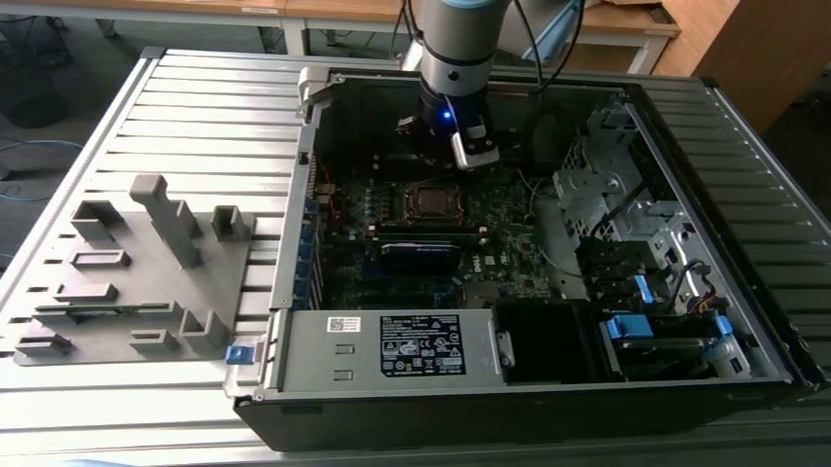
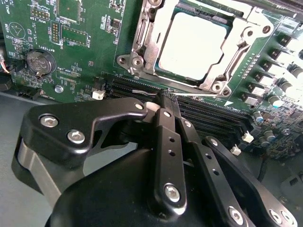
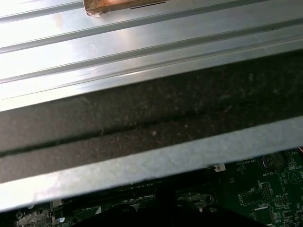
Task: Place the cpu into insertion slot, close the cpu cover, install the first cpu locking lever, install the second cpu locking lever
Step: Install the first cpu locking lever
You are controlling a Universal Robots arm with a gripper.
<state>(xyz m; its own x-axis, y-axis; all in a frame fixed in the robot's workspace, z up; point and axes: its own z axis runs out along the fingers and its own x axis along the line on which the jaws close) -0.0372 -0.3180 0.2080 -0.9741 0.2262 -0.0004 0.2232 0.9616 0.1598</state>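
I'm seeing the gripper (image 1: 460, 154) hanging pinched shut, upper centre of exterior view; cpu (image 1: 429, 200) sitting just below-left, apart.

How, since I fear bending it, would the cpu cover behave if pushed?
The cpu cover looks like thin sheet metal, so probably light and stiff, yet bendable under a hard local push. It lies flat around the cpu with screws by its corners, so it likely won't slide. Its shiny face may let the gripper slip.
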